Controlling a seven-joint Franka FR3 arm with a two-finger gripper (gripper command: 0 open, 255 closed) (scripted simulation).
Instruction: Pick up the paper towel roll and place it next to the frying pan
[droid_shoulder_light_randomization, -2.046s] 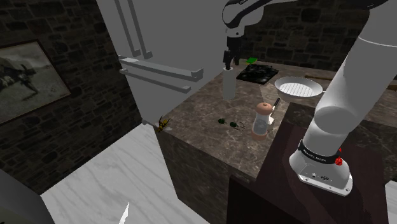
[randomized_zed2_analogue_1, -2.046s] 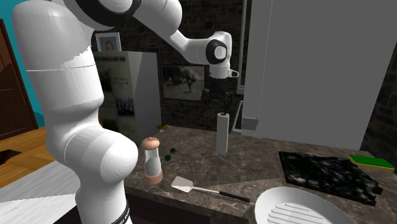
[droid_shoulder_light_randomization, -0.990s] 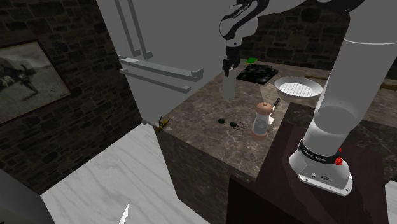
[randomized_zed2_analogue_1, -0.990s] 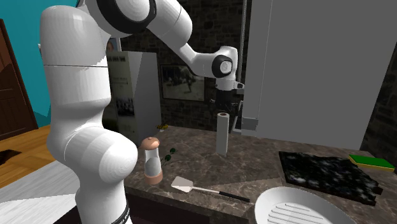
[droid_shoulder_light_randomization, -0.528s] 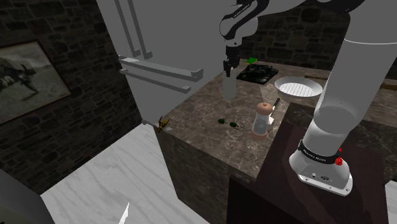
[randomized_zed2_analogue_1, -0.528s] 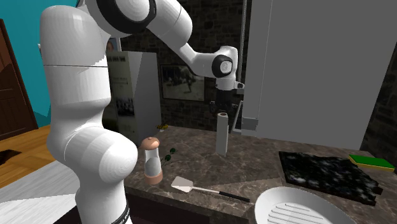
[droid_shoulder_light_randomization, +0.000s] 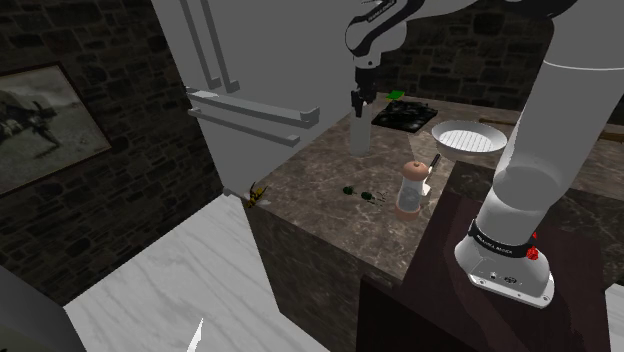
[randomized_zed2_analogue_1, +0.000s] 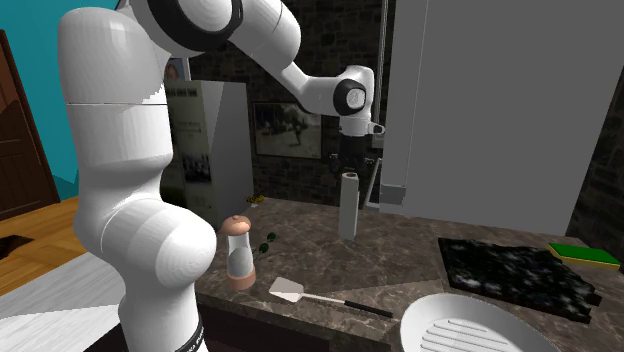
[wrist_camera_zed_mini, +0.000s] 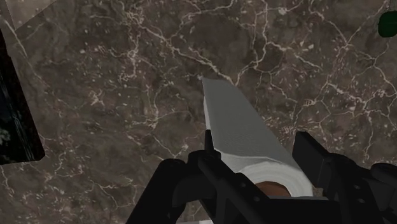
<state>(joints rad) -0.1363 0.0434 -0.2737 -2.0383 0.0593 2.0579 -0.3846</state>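
The paper towel roll (droid_shoulder_light_randomization: 358, 136) is a slim grey-white cylinder standing upright on the dark marble counter (droid_shoulder_light_randomization: 320, 185), near the back by the fridge. My gripper (droid_shoulder_light_randomization: 358, 108) comes down on it from above and is shut on its top end. From the second exterior view the gripper (randomized_zed2_analogue_1: 348, 173) clasps the roll (randomized_zed2_analogue_1: 348, 208) at its upper rim. In the wrist view the black fingers (wrist_camera_zed_mini: 315, 159) press both sides of the roll (wrist_camera_zed_mini: 242, 133), whose brown core shows between them. The white ridged frying pan (droid_shoulder_light_randomization: 468, 136) (randomized_zed2_analogue_1: 470, 325) lies farther along the counter, toward the stand.
A black cooktop (droid_shoulder_light_randomization: 404, 114) (randomized_zed2_analogue_1: 510, 270) lies between roll and pan. A pepper mill (droid_shoulder_light_randomization: 410, 188) (randomized_zed2_analogue_1: 238, 255) and a spatula (randomized_zed2_analogue_1: 320, 297) sit near the counter's front. A green sponge (randomized_zed2_analogue_1: 583, 255) lies beyond the cooktop. The tall grey fridge (droid_shoulder_light_randomization: 230, 80) stands close beside the roll.
The jaws have gone from open around the roll's top to shut on it. Since then the hand and roll have risen very slightly.
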